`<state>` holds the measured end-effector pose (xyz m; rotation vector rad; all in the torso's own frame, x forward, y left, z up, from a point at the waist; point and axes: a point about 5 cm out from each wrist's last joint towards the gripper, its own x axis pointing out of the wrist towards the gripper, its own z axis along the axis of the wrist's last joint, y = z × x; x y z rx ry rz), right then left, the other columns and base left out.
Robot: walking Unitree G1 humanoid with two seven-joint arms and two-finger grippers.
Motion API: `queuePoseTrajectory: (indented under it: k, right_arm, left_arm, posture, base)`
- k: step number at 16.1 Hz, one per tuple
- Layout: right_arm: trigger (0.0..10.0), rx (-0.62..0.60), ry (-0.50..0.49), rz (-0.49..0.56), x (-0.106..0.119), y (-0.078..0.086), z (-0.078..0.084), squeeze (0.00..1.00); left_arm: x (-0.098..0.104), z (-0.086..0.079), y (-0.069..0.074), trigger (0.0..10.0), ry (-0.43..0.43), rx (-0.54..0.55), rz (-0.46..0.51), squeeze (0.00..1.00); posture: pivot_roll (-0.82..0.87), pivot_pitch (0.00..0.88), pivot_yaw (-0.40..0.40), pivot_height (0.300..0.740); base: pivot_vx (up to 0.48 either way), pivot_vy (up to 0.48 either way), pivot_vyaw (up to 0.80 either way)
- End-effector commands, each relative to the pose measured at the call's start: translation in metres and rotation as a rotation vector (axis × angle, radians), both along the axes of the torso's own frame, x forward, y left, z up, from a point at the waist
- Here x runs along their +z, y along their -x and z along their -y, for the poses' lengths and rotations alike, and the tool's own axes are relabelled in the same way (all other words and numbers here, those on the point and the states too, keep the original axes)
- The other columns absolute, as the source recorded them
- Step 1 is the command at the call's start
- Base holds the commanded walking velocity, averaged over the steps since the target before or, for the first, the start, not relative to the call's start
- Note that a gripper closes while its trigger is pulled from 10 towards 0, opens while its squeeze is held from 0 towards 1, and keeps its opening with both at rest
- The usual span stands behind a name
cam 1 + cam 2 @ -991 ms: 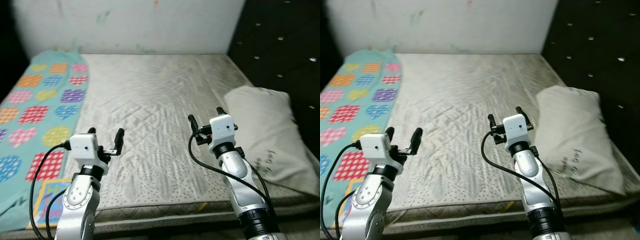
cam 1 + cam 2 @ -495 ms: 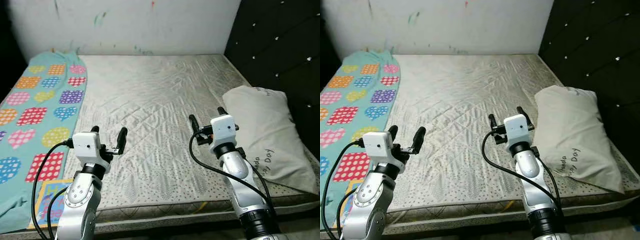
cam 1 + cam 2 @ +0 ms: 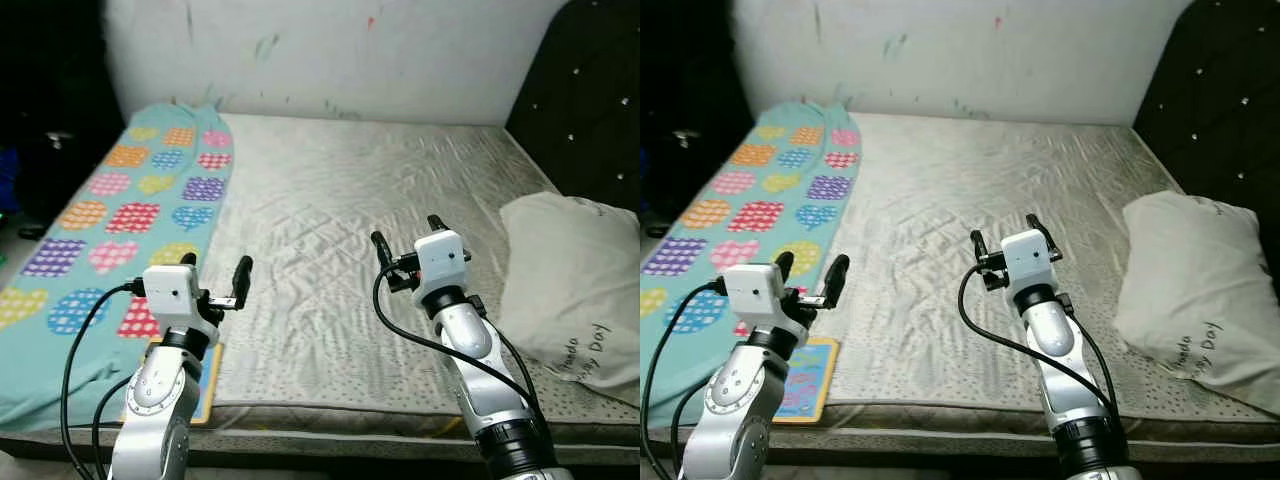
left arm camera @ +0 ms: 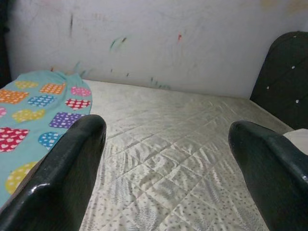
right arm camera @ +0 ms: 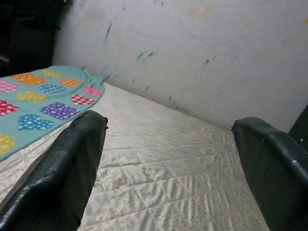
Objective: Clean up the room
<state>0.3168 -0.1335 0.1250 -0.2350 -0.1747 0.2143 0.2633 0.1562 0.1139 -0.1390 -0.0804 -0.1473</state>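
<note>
Left eye view: bare grey quilted mattress (image 3: 340, 200) against a scuffed white wall (image 3: 330, 55), black tufted headboard (image 3: 590, 90) on the robot's right. Teal blanket with coloured heart and square patches (image 3: 130, 210) lies along the mattress's left side, draping off the near edge. Off-white pillow with black lettering (image 3: 575, 285) sits at the right side by the headboard. Small flat colourful book or card (image 3: 805, 380) lies at the near left edge, on the blanket's right edge and partly under the left arm.

Left gripper (image 3: 213, 280) hovers above the mattress near the blanket, fingers spread wide, holding nothing. Right gripper (image 3: 405, 238) hovers over mid-mattress, well apart from the pillow, fingers also wide and empty.

Handling, as a judgement: the blanket looks light, limp and non-fragile; it will sag and drag, so pinch a bunched fold or a near edge or corner, not flat cloth. The pillow is probably soft and bulky; take a corner or squeeze the short end. The book looks thin and stiff, lying flat, hard to pinch; better to work it from its overhanging edge.
</note>
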Motion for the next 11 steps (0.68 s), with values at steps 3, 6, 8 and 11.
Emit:
queuePoseTrajectory:
  k: [3,6,8,11]
  right_arm:
    - [10.0,-0.013,0.003,0.013,0.0046,-0.0010,0.0046,0.00]
    - [10.0,-0.013,0.006,0.012,0.0042,-0.0014,0.0049,0.00]
    - [10.0,-0.010,0.007,0.011,0.0039,-0.0015,0.0044,0.00]
    - [10.0,-0.008,0.009,0.011,0.0040,-0.0017,0.0039,0.00]
  left_arm:
    - [0.0021,0.0069,-0.0001,10.0,-0.008,-0.024,0.013,0.00]
    - [0.0026,0.0080,-0.0005,10.0,-0.022,-0.029,0.018,0.00]
    - [0.0023,0.0077,-0.0009,10.0,-0.023,-0.027,0.017,0.00]
    - [0.0027,0.0088,-0.0011,10.0,-0.022,-0.029,0.018,0.00]
  posture:
    - [-0.01,0.000,-0.015,0.740]
    - [-0.01,0.000,-0.015,0.740]
    - [-0.01,0.000,-0.016,0.740]
    - [-0.01,0.000,-0.016,0.740]
  base:
    - [0.000,0.000,0.00]
    - [0.000,0.000,0.00]
    - [0.000,-0.120,0.00]
    - [0.000,-0.265,0.00]
